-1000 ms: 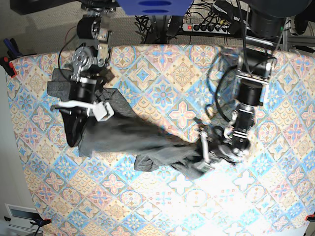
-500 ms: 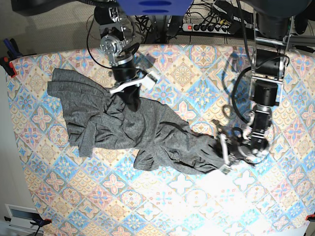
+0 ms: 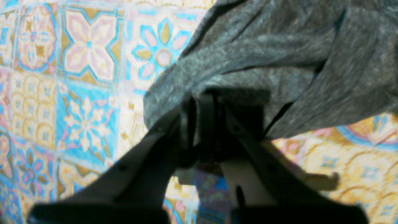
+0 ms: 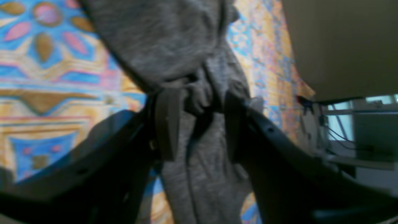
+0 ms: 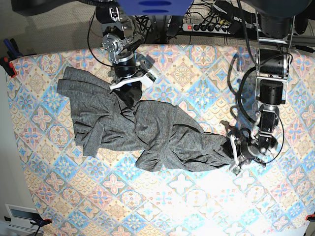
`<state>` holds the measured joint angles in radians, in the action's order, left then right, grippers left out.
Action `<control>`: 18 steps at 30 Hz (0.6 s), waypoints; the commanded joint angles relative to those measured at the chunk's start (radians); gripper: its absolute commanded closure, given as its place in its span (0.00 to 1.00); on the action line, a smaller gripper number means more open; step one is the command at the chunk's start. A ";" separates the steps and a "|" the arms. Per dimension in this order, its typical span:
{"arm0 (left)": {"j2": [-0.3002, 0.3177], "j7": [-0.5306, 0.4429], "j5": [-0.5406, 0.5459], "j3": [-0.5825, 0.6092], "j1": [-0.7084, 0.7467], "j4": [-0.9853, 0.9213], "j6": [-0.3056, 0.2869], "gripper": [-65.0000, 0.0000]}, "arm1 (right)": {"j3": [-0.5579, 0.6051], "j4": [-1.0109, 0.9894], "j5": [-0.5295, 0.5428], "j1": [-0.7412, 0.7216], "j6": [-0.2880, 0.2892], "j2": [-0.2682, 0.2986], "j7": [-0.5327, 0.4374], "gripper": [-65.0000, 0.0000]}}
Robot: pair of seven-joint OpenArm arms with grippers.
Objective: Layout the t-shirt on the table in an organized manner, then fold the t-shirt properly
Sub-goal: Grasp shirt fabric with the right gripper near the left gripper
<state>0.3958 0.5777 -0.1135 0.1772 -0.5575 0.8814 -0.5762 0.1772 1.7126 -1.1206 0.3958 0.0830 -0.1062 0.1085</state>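
The dark-grey t-shirt [image 5: 147, 132] lies crumpled in a long diagonal band across the table [image 5: 197, 78], from back left to front right. My left gripper [image 5: 232, 156] is at the band's right end, and in the left wrist view it [image 3: 203, 102] is shut on a bunched edge of the t-shirt [image 3: 264, 56]. My right gripper [image 5: 132, 88] stands over the shirt's back edge. The right wrist view shows this gripper [image 4: 200, 102] open, its pads apart, with a lump of the t-shirt [image 4: 161, 40] lying between them.
A power strip with cables [image 5: 206, 27] lies behind the table's back edge. Red clamps [image 5: 7, 66] grip the left edge, beyond which is floor. A white box [image 5: 19, 216] sits at the bottom left. Bare patterned cloth [image 3: 87, 93] lies beside the left gripper.
The right gripper carried the shirt's back part from the left side toward the back middle, then its jaws parted. The left gripper pulled the other end rightward, stretching the shirt out.
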 commanded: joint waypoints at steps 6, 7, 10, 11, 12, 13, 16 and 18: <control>-0.054 -0.003 -0.076 -0.005 0.037 0.015 -0.001 0.89 | 0.061 -0.049 0.001 -0.010 -0.015 -0.007 -0.016 0.67; -0.067 -0.003 -0.082 -0.005 0.041 0.015 -0.001 0.89 | 0.068 -0.058 0.001 -0.010 -0.015 -0.007 -0.016 0.67; -0.076 -0.003 -0.094 -0.005 0.049 0.015 -0.001 0.89 | 0.068 -0.096 0.001 -0.010 -0.015 -0.007 -0.016 0.67; -0.076 -0.003 -0.093 -0.006 0.053 0.015 -0.001 0.89 | 0.068 -0.115 0.001 -0.010 -0.015 -0.007 -0.016 0.67; -0.076 -0.003 -0.093 -0.006 0.053 0.015 -0.001 0.89 | 0.068 -0.130 0.001 -0.010 -0.015 -0.007 -0.016 0.67; -0.076 -0.003 -0.093 -0.006 0.055 0.015 -0.001 0.89 | 0.068 -0.147 0.001 -0.010 -0.015 -0.007 -0.016 0.67; -0.073 -0.003 -0.093 -0.006 0.055 0.015 -0.001 0.89 | 0.066 -0.199 0.001 -0.010 -0.015 -0.007 -0.016 0.67; -0.073 -0.003 -0.093 -0.006 0.055 0.015 -0.001 0.89 | 0.066 -0.213 0.001 -0.016 -0.015 -0.005 -0.016 0.67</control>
<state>0.3210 0.5571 -0.2077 0.1699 -0.4908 0.8909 -0.5606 0.2420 1.5177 -1.0981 0.3805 0.0402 -0.1104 0.0669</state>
